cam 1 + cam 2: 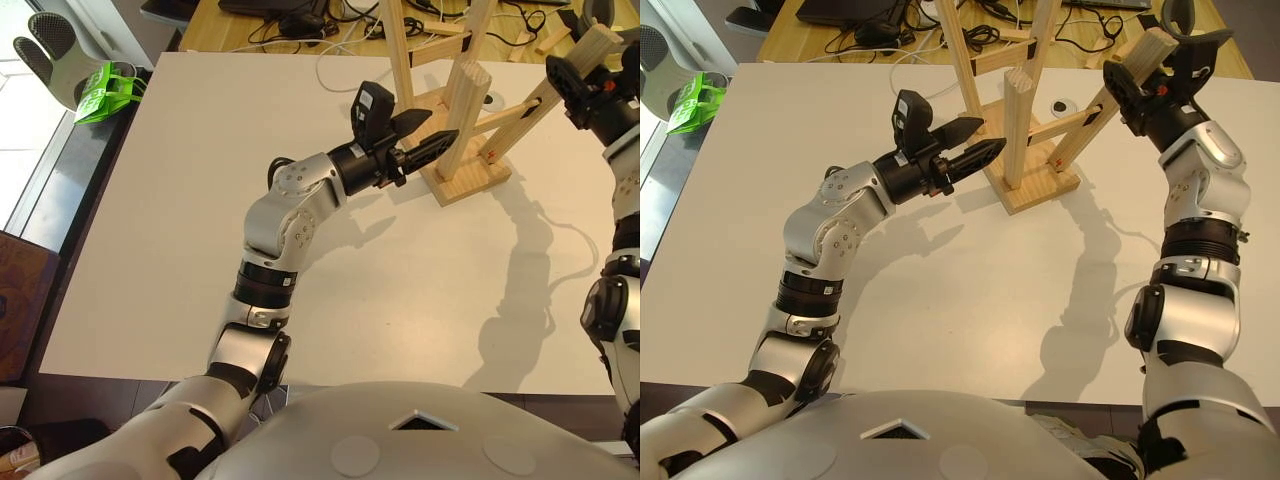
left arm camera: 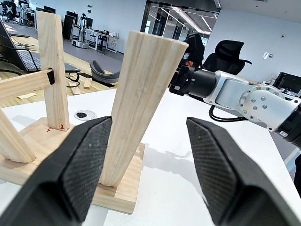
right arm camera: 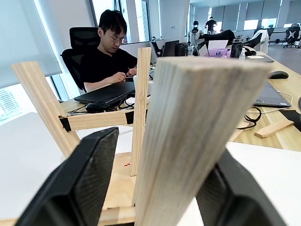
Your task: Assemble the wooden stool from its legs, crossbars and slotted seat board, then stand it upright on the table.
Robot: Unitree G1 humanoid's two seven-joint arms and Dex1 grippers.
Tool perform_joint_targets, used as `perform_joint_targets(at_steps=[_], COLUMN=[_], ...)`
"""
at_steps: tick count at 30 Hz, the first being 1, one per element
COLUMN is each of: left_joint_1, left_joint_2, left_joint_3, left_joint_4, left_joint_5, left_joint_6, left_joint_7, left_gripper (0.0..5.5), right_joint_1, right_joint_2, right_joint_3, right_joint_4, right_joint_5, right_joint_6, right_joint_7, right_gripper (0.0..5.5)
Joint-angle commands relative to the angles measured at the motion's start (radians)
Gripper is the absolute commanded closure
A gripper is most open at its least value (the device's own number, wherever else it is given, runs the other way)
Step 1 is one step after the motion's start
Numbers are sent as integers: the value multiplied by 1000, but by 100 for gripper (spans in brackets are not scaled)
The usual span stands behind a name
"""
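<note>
Now, right hand [image 1: 1155, 65] tight around a squared pale-wood leg [image 1: 1072, 145], left hand [image 1: 990, 137] with textured black fingers [image 2: 89, 165] apart.

Your left claw [image 1: 992, 133] has the nearest leg [image 1: 466, 100] right in front, fingers spread; that leg stands on the seat board [image 1: 470, 182], flat on the table [image 1: 300, 260]. Beyond, to its right, your right claw [image 1: 1155, 65] clasps the tilted leg [image 1: 1110, 92] at its top end.

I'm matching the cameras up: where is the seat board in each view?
Left eye: seat board upper right, flat on the table.
Right eye: upper centre.
Left wrist: under the near leg between the open left fingers.
Right wrist: at the foot of the tilted leg the right fingers hold.
Shared landmark: legs rising from it.
</note>
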Motion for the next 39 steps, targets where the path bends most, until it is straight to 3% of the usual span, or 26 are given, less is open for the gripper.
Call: perform_joint_targets(at_steps=[1, 11, 16, 22, 28, 33, 39], left_joint_1=[-1, 5, 6, 4, 6, 0, 0], left_joint_2=[7, 17, 18, 12, 12, 17, 20], left_joint_3=[-2, -2, 0, 0, 1, 3, 14], left_joint_4=[9, 17, 22, 23, 16, 26, 45], left_joint_5=[13, 13, 13, 15, 15, 18, 19], left_joint_6=[-6, -7, -9, -13, -11, -9, -8], left_joint_7=[2, -2, 2, 11, 19, 25, 25], left_gripper=[258, 258, 258, 258, 258, 258, 258], right_joint_1=[-8, -120, -102, 5, 52, 35, -106], right_joint_2=[1, -29, -36, -15, -64, -47, 8], right_joint_3=[-33, -102, 30, 142, 201, 179, -9], right_joint_4=[-6, -108, -320, -379, -224, -244, -325], right_joint_5=[-16, -67, -139, -71, -79, -77, 25], right_joint_6=[-17, -222, -156, 215, 567, 500, 332], right_joint_7=[-52, -236, -173, -28, 60, 62, -25], right_gripper=[301, 301, 319, 422, 529, 548, 548])
